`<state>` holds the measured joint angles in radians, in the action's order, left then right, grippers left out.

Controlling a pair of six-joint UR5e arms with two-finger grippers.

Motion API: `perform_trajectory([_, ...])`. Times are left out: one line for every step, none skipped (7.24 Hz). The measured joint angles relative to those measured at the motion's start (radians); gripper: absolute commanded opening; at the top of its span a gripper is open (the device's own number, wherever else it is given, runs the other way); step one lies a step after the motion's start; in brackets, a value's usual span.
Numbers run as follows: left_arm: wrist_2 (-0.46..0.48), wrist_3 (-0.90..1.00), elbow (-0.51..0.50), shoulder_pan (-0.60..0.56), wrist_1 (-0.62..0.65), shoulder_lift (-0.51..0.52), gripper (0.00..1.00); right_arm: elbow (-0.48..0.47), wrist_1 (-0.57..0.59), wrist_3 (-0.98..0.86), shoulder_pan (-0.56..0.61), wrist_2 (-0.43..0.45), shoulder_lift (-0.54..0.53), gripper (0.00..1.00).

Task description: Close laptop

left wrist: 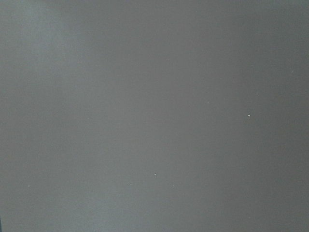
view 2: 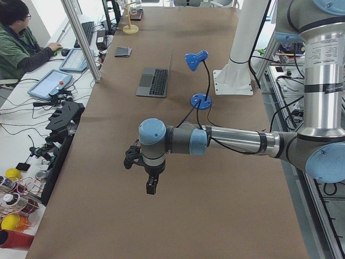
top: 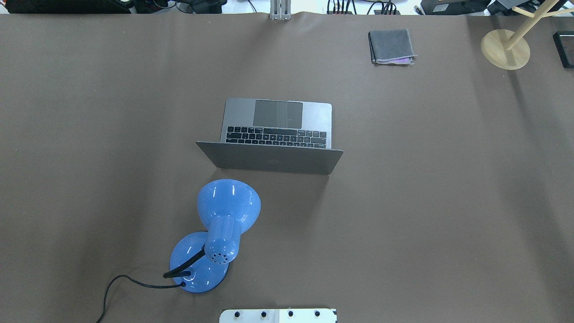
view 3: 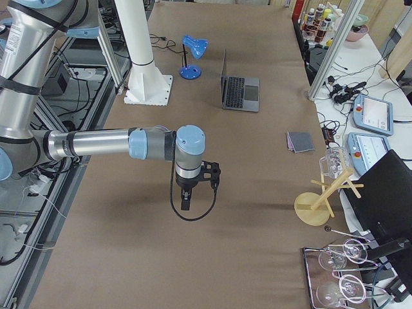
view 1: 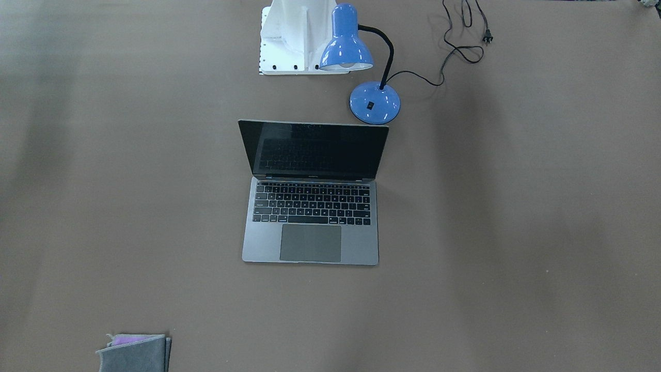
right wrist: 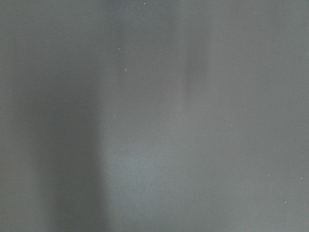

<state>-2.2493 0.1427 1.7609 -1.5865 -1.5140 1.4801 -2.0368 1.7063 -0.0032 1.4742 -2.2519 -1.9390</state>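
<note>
The space-grey laptop [view 1: 311, 206] stands open in the middle of the brown table, its dark screen upright and its black keys and grey trackpad showing. It also shows in the overhead view [top: 274, 134], the exterior left view [view 2: 156, 80] and the exterior right view [view 3: 239, 88]. My left gripper [view 2: 151, 186] hangs over bare table far from the laptop, seen only in the exterior left view. My right gripper [view 3: 185, 201] hangs over bare table far from the laptop, seen only in the exterior right view. I cannot tell whether either is open or shut. Both wrist views show only bare table.
A blue desk lamp [top: 215, 237] stands between the laptop's lid and the robot base [view 1: 294, 36], its cord [view 1: 459, 41] trailing off. A folded grey cloth [top: 391, 46] and a wooden stand [top: 506, 47] lie at the far side. An operator [view 2: 21, 40] sits beside the table.
</note>
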Motion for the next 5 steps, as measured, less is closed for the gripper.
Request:
perform_trajectory([0.002, 0.000, 0.004, 0.008, 0.001, 0.000, 0.99, 0.000, 0.000, 0.000, 0.000, 0.000, 0.000, 1.00])
perform_trajectory([0.004, -0.001, 0.012, 0.022, 0.002, -0.001, 0.99, 0.000, 0.000, -0.001, 0.000, 0.000, 0.000, 1.00])
perform_trajectory([0.002, -0.002, 0.026, 0.029, 0.002, -0.003, 0.99, -0.008, 0.000, -0.002, 0.000, 0.000, 0.002, 1.00])
perform_trajectory([0.000, -0.002, 0.043, 0.031, 0.002, -0.005, 0.99, -0.032, 0.000, -0.002, 0.000, -0.002, 0.004, 1.00])
perform_trajectory([-0.001, -0.001, 0.055, 0.031, -0.001, -0.005, 0.99, -0.059, 0.000, -0.002, 0.000, -0.003, 0.013, 1.00])
